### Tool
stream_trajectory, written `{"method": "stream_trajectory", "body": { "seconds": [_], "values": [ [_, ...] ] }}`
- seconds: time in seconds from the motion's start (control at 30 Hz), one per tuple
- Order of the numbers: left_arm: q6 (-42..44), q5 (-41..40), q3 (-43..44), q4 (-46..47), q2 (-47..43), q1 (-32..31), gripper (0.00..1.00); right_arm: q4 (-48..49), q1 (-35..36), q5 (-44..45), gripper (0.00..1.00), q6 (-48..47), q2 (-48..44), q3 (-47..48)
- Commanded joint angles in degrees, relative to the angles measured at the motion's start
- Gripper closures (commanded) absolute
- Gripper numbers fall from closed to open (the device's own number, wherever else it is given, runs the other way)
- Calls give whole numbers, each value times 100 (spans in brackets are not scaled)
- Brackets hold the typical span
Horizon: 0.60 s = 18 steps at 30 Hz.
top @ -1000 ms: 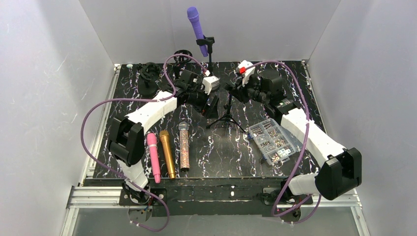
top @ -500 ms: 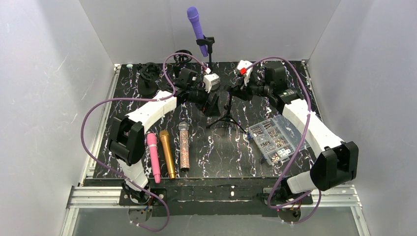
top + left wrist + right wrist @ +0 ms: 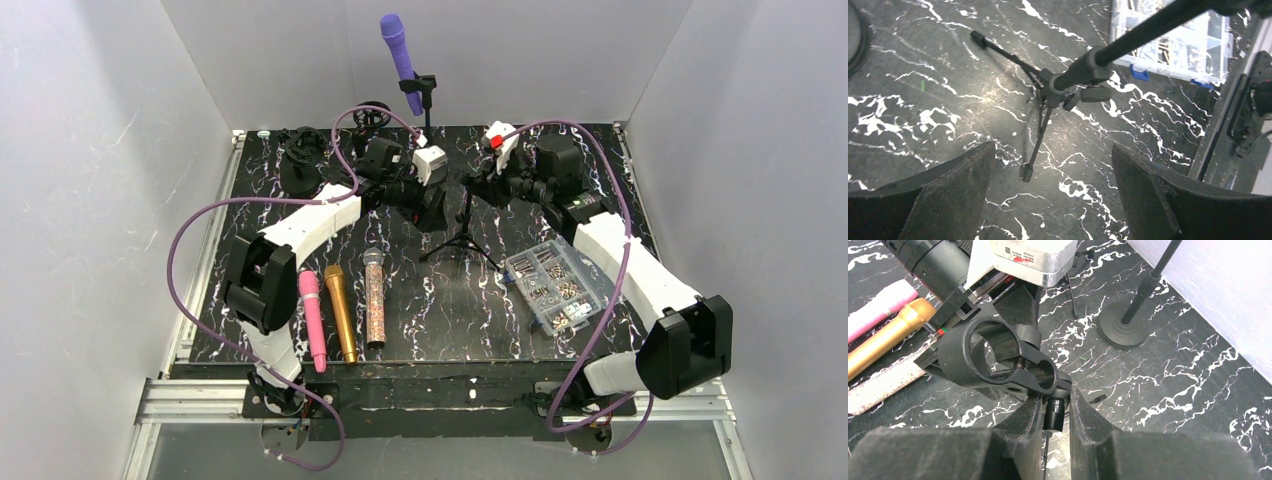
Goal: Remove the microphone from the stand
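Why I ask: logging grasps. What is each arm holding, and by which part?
The right gripper pinches the tripod stand by the short neck just under its empty clip. The left gripper is open, holding nothing.

Table (image 3: 450,320): black top, veined in white like marble, edged by metal rails.

Laid on it, near left, side by side and parallel: pink microphone (image 3: 313,320), gold microphone (image 3: 340,312), glitter-covered microphone (image 3: 374,298).

Set on it, right of centre: clear compartment box (image 3: 555,286), lid open, filled with small hardware.

Stood on it, centre: tripod stand (image 3: 1068,85), legs spread.

Stood on it, far edge: round-based stand (image 3: 1123,327).

Far left corner: dark objects (image 3: 300,160), not identified.
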Motion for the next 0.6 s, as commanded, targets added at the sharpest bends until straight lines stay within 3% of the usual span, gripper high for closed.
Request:
{"method": "stream_trajectory", "body": {
  "seconds": [0.0,0.17,0.27,0.43,0.57],
  "values": [
    [-248,-646,32,-125,-44,28,15,-1695,-11,1684,99,645,492,-657],
    [-538,-1003,-86,-128,-157,36,15,-1545,93,1944,99,907,349,-908],
    [-612,-964,-151,-145,-230,36,16,-1489,119,1670,99,736,204,-1086],
    [-440,-191,-215,-141,-271,36,16,-1493,103,1189,99,-314,-54,-1313],
    [-364,-70,-264,-113,-266,34,16,-1875,-4,835,99,-1018,53,-1022]
  ]
}}
